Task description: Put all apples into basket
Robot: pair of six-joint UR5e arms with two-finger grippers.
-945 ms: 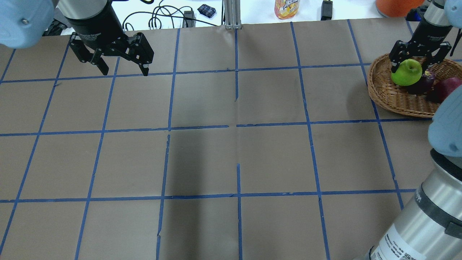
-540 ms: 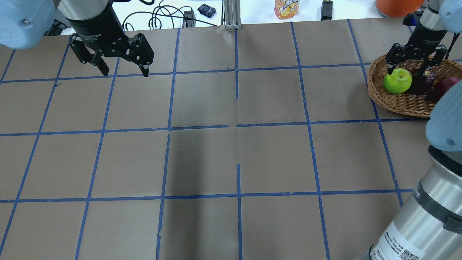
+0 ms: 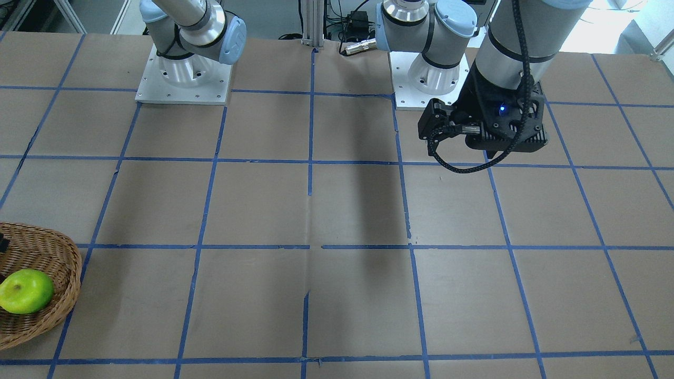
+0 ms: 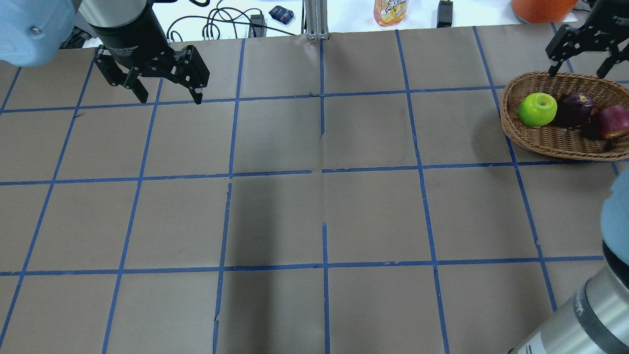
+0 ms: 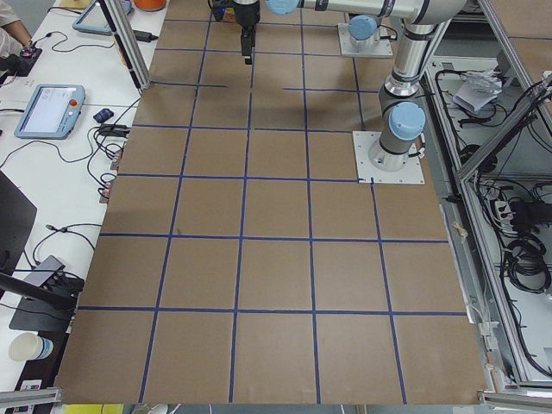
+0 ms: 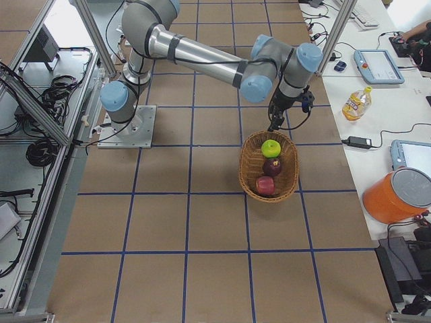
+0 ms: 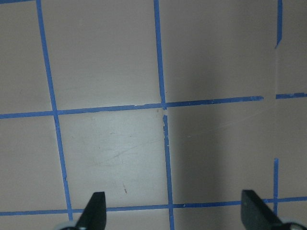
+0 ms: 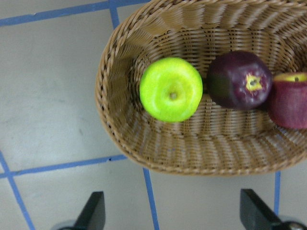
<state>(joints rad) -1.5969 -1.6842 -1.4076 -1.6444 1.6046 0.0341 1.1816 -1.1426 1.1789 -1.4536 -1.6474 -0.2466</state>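
The wicker basket (image 4: 540, 137) stands at the table's far right; it also shows in the right wrist view (image 8: 115, 120) and the exterior right view (image 6: 249, 182). Inside lie the green apple (image 4: 537, 109) (image 8: 171, 89) (image 3: 25, 291), the maroon-purple apple (image 4: 575, 108) (image 8: 239, 80) and the red apple (image 4: 612, 122) (image 8: 290, 103). My right gripper (image 4: 579, 73) is open and empty, raised above the basket's far rim. My left gripper (image 4: 169, 98) is open and empty over bare table at the far left.
Brown paper with blue tape grid lines covers the table. Beyond the far edge sit cables (image 4: 221, 24), a juice bottle (image 4: 390, 12) and an orange container (image 4: 540, 10). My right arm's housing (image 4: 589, 305) fills the near right corner.
The right gripper let go of the green apple, which now rests in the basket, and rose away toward the far edge. The left gripper has not moved.
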